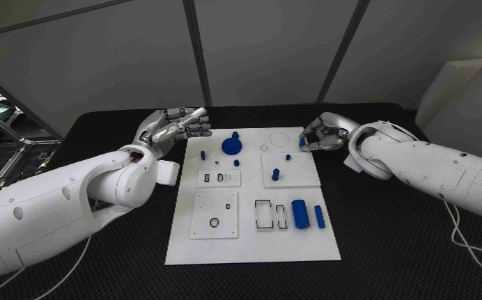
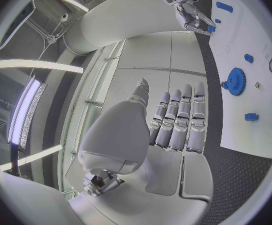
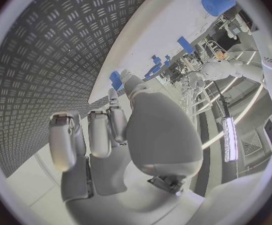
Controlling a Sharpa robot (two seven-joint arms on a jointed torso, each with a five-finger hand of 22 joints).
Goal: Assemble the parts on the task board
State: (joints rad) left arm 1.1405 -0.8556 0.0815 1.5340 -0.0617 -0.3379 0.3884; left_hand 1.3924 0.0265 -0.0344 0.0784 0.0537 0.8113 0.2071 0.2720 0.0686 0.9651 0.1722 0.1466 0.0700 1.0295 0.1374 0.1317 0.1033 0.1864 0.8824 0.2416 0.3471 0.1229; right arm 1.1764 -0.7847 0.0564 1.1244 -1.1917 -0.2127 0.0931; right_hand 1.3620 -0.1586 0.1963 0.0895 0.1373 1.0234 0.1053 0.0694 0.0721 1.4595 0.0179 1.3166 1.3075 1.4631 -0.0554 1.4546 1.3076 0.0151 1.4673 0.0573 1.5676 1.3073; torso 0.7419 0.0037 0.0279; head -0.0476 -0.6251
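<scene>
The white task board lies in the middle of the black table. A blue gear stands near its far edge, with small blue pegs on the plates around it. Two blue cylinders lie side by side toward the board's right. My right hand hovers at the board's far right corner and pinches a small blue part between thumb and a finger; the same part shows at its fingertips. My left hand is raised off the board's far left corner, fingers stretched out, holding nothing. The gear lies beyond those fingers.
Recessed slots and a ring hole mark the board's near half. Black ribbed matting surrounds the board. Grey wall panels stand behind the table.
</scene>
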